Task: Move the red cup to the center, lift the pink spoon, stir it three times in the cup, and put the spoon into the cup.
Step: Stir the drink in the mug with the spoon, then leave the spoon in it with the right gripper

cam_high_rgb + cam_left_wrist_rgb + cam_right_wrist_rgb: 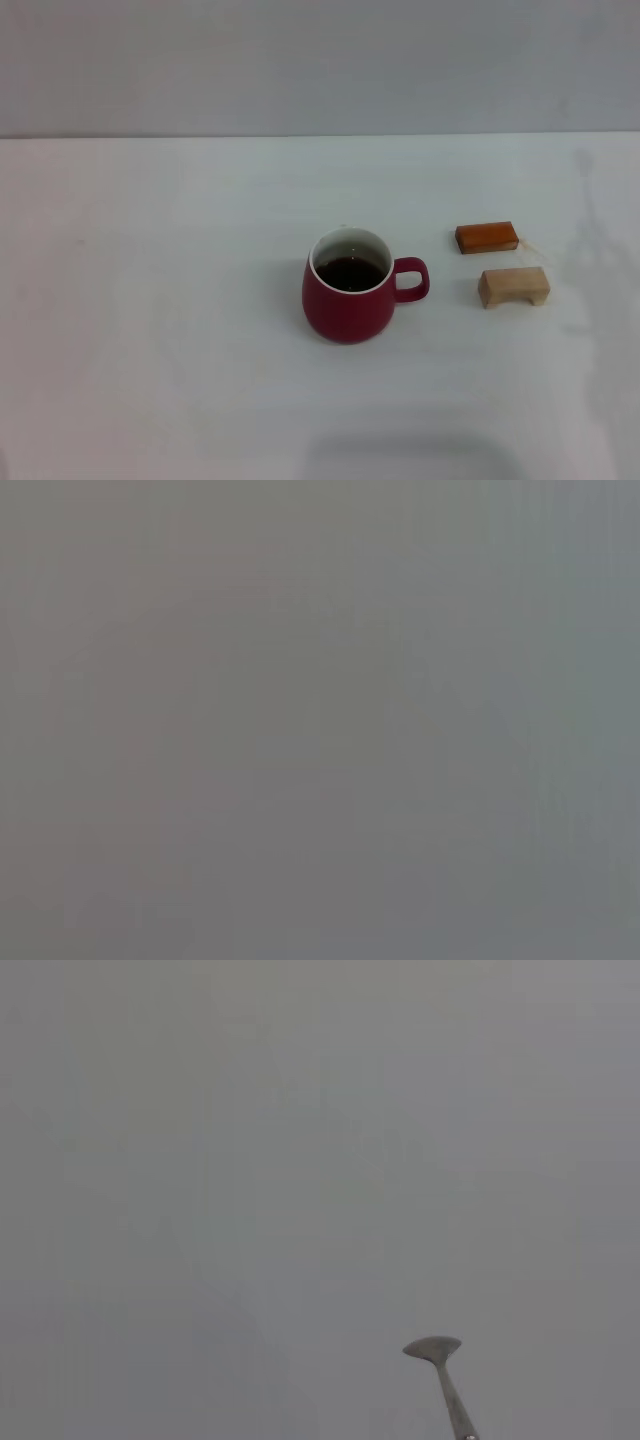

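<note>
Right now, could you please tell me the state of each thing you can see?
red cup: upright at the table's centre, handle toward the robot's right, dark liquid inside.
pink spoon: not on the table; only its metal bowl and neck show in the right wrist view.
orange-brown block: lying flat.
tan wooden block: resting nearer, apart from it.

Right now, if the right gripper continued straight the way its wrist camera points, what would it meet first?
Apparently nothing: beyond the spoon's metal bowl, the right wrist view shows only plain grey surface. Depth is unclear.
</note>
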### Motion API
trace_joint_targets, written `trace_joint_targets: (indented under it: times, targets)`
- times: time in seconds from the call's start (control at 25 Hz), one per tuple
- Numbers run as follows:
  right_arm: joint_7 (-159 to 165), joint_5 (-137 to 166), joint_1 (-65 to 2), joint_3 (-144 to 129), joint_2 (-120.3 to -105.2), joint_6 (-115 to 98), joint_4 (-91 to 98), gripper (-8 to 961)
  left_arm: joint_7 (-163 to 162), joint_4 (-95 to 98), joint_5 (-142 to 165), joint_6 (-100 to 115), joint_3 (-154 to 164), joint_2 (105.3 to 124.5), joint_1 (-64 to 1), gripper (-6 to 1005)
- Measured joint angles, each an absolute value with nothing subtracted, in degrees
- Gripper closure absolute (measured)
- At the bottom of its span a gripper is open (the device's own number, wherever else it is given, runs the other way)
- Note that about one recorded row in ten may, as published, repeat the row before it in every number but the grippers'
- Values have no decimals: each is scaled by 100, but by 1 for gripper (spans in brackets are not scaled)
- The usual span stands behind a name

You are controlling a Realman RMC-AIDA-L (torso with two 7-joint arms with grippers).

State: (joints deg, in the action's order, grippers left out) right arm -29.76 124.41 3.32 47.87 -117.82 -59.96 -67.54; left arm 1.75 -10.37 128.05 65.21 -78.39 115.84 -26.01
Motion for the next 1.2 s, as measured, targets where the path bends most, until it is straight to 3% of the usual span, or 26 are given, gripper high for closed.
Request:
trace_joint_targets:
  times: [0.2,0.24,0.28,0.44,0.56,0.68,0.84,1.2]
  targets:
    - [-745,13520,437,4827,-11471,-6702,-6321,798,175,-1028,12806,6521,-7831,11587,-2638,156]
    - [-196,13808,441,4854,-11298,-6708,-6308,798,175,-1028,12805,6521,-7830,11592,-2642,155]
    - [-196,13808,441,4854,-11298,-6708,-6308,798,175,-1028,12805,6521,-7830,11598,-2648,155]
    - [122,14120,499,4942,-10877,-6035,-6861,798,175,-1035,12805,6521,-7830,11616,-2654,155]
    - [121,14313,571,5112,-10770,-5462,-7227,798,175,-1036,12806,6521,-7831,11625,-2654,155]
    - [121,14864,755,5514,-10761,-4497,-7825,798,175,-1037,12806,6527,-7831,11632,-2655,155]
    - [155,15948,1048,6067,-10930,-2889,-8922,798,175,-1038,12806,6543,-7831,11644,-2651,155]
    - [135,16398,983,6289,-10983,-834,-10246,798,175,-1033,12805,6531,-7831,11660,-2639,155]
